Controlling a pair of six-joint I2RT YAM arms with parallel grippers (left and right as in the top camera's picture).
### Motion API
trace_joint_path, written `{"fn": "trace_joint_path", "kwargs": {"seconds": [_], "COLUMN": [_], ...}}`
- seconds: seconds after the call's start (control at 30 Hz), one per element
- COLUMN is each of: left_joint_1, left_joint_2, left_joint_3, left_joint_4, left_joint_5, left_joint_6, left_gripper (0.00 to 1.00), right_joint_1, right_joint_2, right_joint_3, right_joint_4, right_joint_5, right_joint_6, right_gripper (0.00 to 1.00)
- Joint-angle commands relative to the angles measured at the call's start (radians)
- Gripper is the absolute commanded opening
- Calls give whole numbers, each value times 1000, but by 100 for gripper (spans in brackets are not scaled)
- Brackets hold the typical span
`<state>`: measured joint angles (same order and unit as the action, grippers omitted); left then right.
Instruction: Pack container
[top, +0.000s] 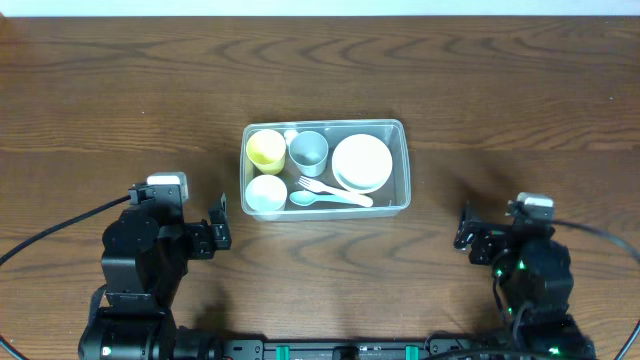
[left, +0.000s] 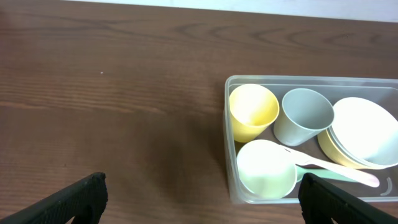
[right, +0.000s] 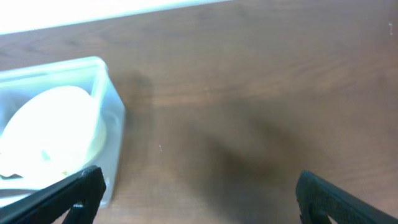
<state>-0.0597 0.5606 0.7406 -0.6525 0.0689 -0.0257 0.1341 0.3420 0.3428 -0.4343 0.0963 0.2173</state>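
The clear rectangular container (top: 400, 128) sits mid-table. Inside it are a yellow cup (top: 266, 148), a grey cup (top: 309, 150), a white bowl (top: 266, 193), stacked plates (top: 362, 161), a white fork (top: 334, 190) and a pale spoon (top: 303, 199). My left gripper (top: 218, 222) is open and empty, just left of and nearer than the container. My right gripper (top: 464, 228) is open and empty, to the container's right. In the left wrist view the container (left: 231, 168) lies right of centre between the fingers (left: 201, 199). The right wrist view shows its corner (right: 109, 99) at the left, fingers (right: 199, 196) wide apart.
Dark wooden table (top: 500, 80) all round the container. Black cables (top: 40, 240) curve from both wrists out to the sides. The table's far edge shows at the top of both wrist views.
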Motion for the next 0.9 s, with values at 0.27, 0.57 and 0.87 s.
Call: {"fn": "trace_joint_path", "kwargs": {"seconds": [0.27,0.57,0.87], "left_joint_1": [4,4,4], "left_joint_2": [2,2,2], "left_joint_3": [-6,-6,-6], "left_joint_4": [3,3,3], "left_joint_5": [2,2,2], "left_joint_6": [-2,-2,-2], "left_gripper": [98,98,98], "right_joint_1": [-46,-76,-75], "right_joint_2": [-327,-337,-337], "right_joint_3": [-246,-338,-337], "right_joint_4": [305,459,366], "right_joint_5": [-130,-158,-165], "right_joint_6": [-269,-390,-387], "right_gripper": [99,99,99]}}
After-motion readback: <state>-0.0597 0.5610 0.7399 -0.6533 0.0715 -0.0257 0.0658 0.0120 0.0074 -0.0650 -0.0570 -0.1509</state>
